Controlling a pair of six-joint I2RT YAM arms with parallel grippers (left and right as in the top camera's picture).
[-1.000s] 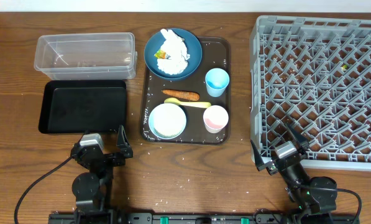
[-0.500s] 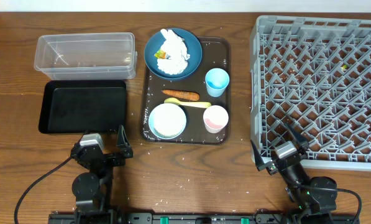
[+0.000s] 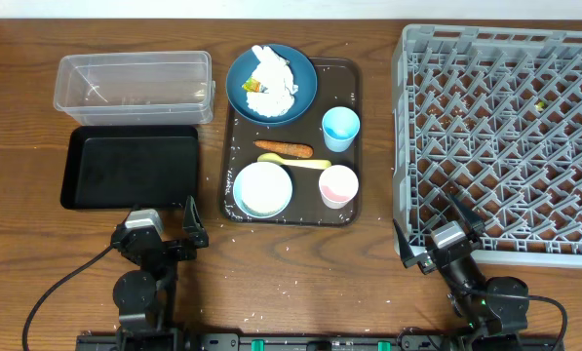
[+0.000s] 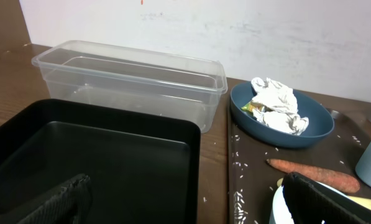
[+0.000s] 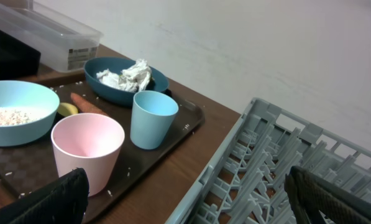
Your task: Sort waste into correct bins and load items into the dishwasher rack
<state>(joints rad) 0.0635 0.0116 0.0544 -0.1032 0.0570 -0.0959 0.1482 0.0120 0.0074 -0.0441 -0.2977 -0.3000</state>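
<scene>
Left claw (image 3: 164, 232) and right claw (image 3: 435, 234) gape wide, empty — lift the paper (image 3: 269, 86) off the plate (image 3: 306, 74) first, pinching its crest.

Wooden tabletop (image 3: 368, 263), brown. Items directly on it, L to R:
- clear tub (image 3: 135, 60): far left.
- black tray (image 3: 132, 168): just near of the tub.
- dark brown serving tray (image 3: 306, 200): centre, just right of both.
- grey rack (image 3: 400, 146): right side, apart from the serving tray.
- a few loose rice grains (image 3: 289, 289): on bare wood, near of the serving tray.
</scene>
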